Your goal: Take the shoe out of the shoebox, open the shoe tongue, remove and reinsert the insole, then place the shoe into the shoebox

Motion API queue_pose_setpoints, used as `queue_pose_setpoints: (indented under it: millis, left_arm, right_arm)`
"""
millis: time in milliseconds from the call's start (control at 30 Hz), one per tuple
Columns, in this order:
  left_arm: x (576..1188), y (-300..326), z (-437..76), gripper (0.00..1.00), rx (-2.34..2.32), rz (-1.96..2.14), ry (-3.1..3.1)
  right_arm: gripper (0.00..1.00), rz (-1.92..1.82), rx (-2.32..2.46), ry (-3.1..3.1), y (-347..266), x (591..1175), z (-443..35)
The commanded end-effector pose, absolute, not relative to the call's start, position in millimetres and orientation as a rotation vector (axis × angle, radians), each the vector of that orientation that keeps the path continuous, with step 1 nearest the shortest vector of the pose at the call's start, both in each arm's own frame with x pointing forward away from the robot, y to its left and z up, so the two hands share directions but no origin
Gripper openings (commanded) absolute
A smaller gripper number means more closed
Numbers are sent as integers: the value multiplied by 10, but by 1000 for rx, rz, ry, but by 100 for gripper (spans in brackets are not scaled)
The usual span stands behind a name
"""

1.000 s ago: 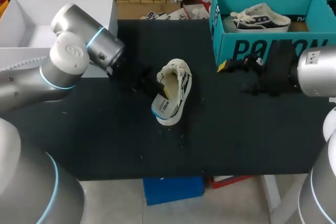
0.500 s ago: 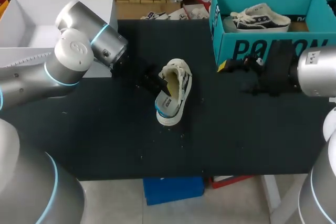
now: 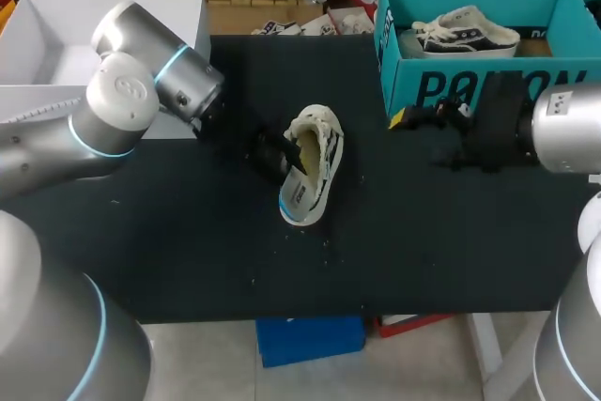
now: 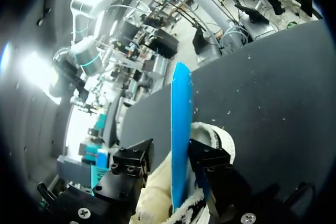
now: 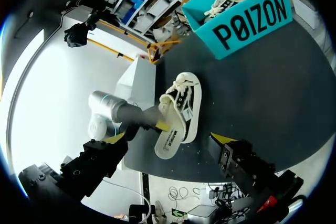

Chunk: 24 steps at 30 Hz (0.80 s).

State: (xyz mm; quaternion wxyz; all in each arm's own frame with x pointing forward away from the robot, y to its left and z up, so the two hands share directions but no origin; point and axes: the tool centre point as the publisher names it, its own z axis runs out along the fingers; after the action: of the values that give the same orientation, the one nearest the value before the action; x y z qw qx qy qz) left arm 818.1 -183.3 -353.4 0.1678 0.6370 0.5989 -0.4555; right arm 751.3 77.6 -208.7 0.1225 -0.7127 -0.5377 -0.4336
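Blue-backed insole (image 4: 181, 124) sits clamped in the left gripper (image 4: 170, 155), which has backed off from its push. Its tail still pokes from the heel of the shoe (image 3: 324, 159), well apart from the shoebox (image 3: 470, 89), so seating isn't done, I'd say. Further out, the right gripper (image 5: 167, 139) gapes wide just before the shoebox.

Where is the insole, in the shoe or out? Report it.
Partly out: the insole juts past the heel end of the shoe, while its front end sits inside the shoe's opening.
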Motion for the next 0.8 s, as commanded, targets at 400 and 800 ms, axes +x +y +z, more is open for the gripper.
queue_pose_setpoints:
  millis: [400, 800]
  left_arm:
    - [7948, -1725, -3468, 0, 1918, -1310, 1700]
    - [7931, -1708, -3489, 0, 1892, -1334, 1690]
  right_arm:
    - [100, -1264, -2080, -1569, 775, 7509, -2083]
    - [100, -1264, -2080, -1569, 775, 7509, -2083]
